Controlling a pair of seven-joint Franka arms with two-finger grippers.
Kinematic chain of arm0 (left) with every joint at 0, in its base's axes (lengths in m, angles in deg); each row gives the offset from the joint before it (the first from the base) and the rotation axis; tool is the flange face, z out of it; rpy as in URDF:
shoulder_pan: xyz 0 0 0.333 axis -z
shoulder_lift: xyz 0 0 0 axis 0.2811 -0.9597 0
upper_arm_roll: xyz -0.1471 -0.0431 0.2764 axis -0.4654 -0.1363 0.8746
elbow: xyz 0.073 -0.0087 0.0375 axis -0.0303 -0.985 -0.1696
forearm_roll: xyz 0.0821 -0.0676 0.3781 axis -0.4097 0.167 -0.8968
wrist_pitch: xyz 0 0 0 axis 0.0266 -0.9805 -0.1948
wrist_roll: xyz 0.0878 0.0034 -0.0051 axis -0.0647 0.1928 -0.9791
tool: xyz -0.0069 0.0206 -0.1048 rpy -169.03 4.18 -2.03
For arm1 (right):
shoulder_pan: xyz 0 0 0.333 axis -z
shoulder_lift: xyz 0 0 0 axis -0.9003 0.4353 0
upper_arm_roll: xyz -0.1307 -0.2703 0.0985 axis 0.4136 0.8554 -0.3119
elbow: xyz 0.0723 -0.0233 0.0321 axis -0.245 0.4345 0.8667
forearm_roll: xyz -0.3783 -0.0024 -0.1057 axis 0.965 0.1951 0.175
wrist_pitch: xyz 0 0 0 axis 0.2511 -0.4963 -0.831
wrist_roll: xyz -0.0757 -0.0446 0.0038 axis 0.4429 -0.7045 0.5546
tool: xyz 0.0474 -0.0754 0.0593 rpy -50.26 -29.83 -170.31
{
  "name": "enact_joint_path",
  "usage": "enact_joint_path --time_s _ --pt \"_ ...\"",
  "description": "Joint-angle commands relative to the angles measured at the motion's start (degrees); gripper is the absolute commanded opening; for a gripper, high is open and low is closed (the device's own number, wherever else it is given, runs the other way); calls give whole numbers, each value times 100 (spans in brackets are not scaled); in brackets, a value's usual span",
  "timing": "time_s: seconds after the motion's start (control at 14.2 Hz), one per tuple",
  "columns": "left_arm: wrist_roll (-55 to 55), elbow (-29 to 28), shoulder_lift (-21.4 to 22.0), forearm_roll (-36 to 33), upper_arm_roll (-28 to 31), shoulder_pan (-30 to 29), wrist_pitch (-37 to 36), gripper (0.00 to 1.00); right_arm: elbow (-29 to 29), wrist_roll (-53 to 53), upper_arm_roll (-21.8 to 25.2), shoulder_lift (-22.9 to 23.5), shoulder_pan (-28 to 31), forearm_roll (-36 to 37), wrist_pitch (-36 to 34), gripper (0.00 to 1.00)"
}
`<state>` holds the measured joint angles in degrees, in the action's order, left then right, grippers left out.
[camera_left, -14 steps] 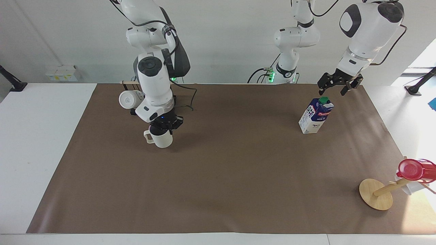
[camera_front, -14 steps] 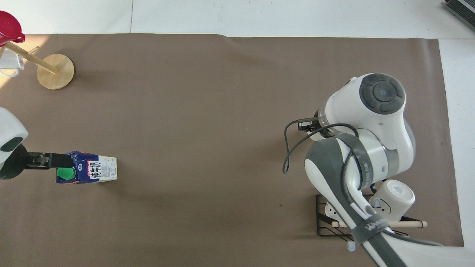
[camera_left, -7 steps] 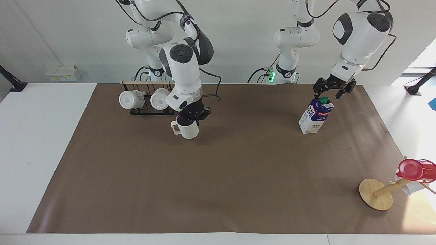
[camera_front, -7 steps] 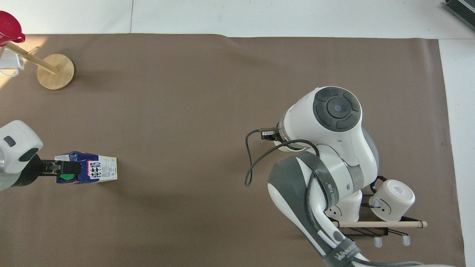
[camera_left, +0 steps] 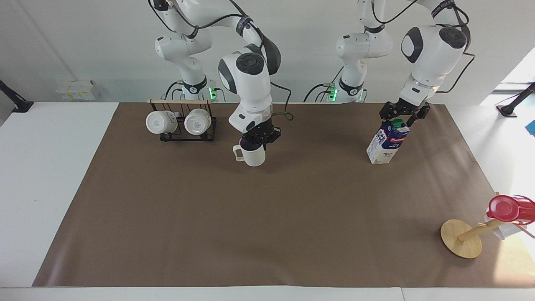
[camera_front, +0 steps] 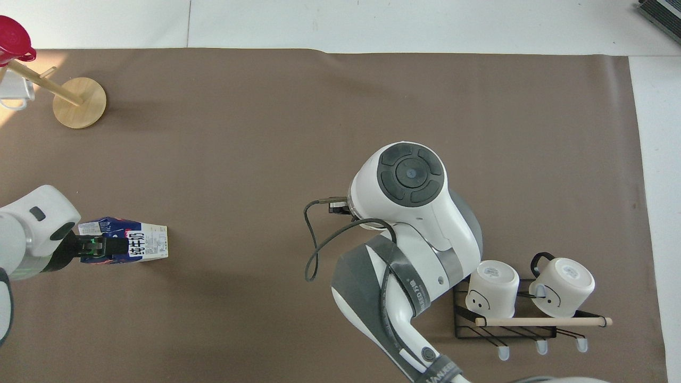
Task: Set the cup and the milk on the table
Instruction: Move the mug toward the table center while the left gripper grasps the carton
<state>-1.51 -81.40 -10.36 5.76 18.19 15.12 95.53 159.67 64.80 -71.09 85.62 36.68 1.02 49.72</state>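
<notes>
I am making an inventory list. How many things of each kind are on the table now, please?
Off-white ribbed cup, held by right gripper: 1
Glossy white mugs on rack: 2
Red cup: 1
Milk carton: 1
Black rack: 1
Wooden stand: 1
White cup on wooden stand: 1
Total: 8

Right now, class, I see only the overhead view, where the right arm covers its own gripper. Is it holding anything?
Observer: Yes, the facing view shows the right gripper shut on the rim of the cup.
Operator: Is the left gripper down at the milk, or high above?
Observer: Down: the left gripper is open, its fingers either side of the green cap of the upright milk.
</notes>
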Motion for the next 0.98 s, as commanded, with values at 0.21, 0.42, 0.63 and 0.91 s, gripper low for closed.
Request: enact_joint_path --time_s 0.21,0.42,0.63,0.91 --pt "9 -245 174 -95 -17 -12 246 100 -67 392 1 299 -438 -17 186 0" --pt "9 -245 174 -103 -17 -12 281 100 11 560 9 362 -571 45 257 0" --pt "-8 -253 78 -95 -17 -12 395 98 12 927 9 528 -825 71 537 0" --pt "0 -262 34 -95 -17 -3 431 80 21 1684 9 564 -852 98 644 0"
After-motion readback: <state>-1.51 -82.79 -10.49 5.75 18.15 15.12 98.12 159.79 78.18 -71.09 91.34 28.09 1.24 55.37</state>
